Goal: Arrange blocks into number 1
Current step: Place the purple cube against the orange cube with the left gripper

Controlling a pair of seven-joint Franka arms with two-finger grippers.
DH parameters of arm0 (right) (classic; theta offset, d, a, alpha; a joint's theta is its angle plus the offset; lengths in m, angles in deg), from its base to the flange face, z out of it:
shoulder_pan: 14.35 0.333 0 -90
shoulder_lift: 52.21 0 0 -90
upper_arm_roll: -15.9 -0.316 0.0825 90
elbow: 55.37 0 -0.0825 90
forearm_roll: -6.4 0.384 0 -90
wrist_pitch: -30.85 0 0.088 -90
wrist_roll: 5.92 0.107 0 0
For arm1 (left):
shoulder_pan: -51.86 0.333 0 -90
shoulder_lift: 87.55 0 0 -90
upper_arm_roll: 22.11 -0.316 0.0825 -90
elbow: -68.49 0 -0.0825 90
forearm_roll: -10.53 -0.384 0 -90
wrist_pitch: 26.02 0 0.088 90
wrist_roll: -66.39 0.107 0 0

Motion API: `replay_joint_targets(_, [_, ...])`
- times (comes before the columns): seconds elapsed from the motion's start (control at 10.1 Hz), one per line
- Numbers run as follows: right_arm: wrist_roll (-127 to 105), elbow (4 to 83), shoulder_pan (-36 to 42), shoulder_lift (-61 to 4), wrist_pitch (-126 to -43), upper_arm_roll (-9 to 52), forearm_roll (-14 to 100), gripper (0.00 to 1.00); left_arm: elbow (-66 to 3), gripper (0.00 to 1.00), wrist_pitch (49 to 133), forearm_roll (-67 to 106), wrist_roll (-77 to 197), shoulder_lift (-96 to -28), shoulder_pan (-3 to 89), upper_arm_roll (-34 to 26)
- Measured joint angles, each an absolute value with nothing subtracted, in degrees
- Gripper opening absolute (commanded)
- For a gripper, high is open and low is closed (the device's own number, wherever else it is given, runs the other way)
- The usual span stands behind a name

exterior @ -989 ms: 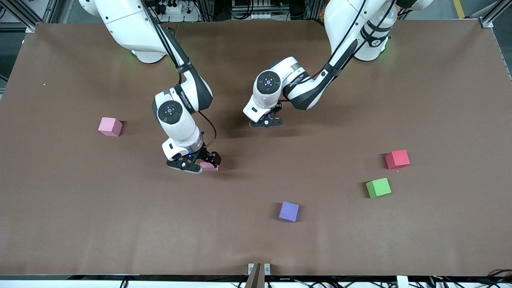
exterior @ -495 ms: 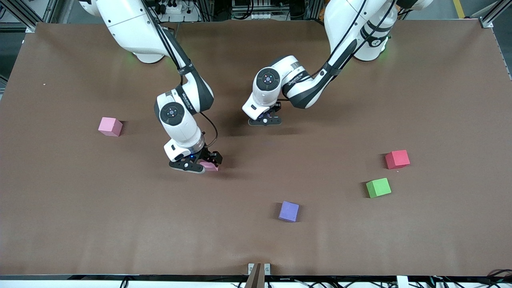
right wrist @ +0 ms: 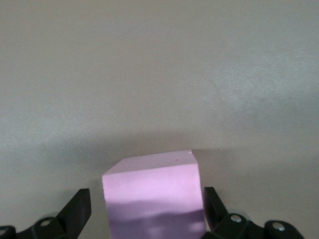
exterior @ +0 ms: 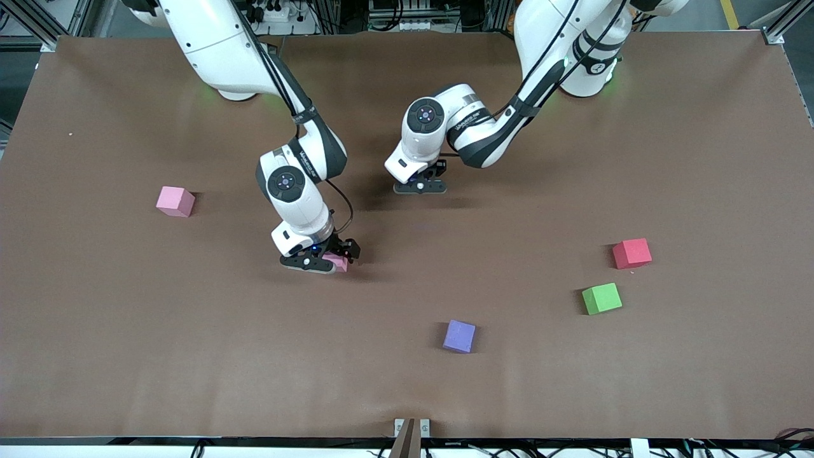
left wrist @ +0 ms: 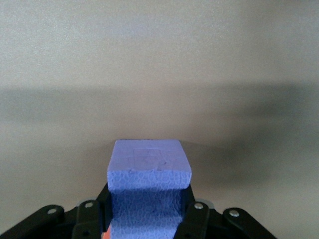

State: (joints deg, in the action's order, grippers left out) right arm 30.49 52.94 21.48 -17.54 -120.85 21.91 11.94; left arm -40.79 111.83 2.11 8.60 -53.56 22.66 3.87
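The right gripper (exterior: 325, 262), at frame centre, is standing wide around the small pink foam cube (right wrist: 153, 191); closing off-centre could push it. The left gripper (exterior: 420, 186) is clamping a blue foam cube (left wrist: 148, 172).

We take this for a robotics lab — two white Franka arms, the right arm (exterior: 299, 172) and the left arm (exterior: 470, 127), are bolted at one edge of a table (exterior: 127, 350) covered in plain brown matting. Aluminium framing (exterior: 785, 22) stands at its corners, and a power strip (exterior: 273, 11) and bundled cables (exterior: 407, 16) sit past the arms' bases — test-rig fittings, nothing domestic. Coloured foam cubes, among them a green cube (exterior: 601, 298), lie scattered like trial props.
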Motion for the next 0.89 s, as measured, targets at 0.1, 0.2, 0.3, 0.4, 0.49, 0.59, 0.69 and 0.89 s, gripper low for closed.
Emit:
replay_joint_targets(0.1, [30.5,53.0,21.5,-17.2,-121.0,21.9,11.9,0.72,-40.9,1.0,112.0,2.1,8.2,-53.6,22.7,4.0])
replay_joint_targets(0.2, [30.5,53.1,21.5,-17.1,-121.0,21.9,11.9,0.69,-41.1,1.0,112.0,2.1,7.5,-53.5,22.7,4.2])
replay_joint_targets(0.3, [30.5,53.4,21.3,-17.1,-121.0,22.0,11.9,0.67,-41.3,1.0,112.2,2.1,6.2,-53.5,22.7,4.3])
replay_joint_targets(0.4, [30.5,53.5,21.2,-17.1,-121.0,22.0,11.9,0.65,-41.2,1.0,112.6,2.1,5.0,-53.7,22.9,4.4])
replay_joint_targets(0.49, [30.5,53.5,21.1,-17.1,-121.0,22.1,12.0,0.65,-40.9,1.0,112.7,2.0,4.4,-54.6,23.5,4.5])
replay_joint_targets(0.59, [30.6,53.4,21.1,-17.1,-121.1,22.1,12.0,0.65,-40.8,1.0,112.4,2.0,4.3,-56.4,24.6,4.5])
replay_joint_targets(0.69, [30.6,53.3,21.0,-17.2,-121.2,22.2,12.0,0.65,-40.7,1.0,110.8,2.0,4.3,-58.4,25.8,4.3])
replay_joint_targets(0.89, [30.8,53.2,21.3,-18.9,-121.1,22.2,12.0,0.66,-40.7,1.0,106.9,1.7,4.3,-62.9,29.3,2.9])
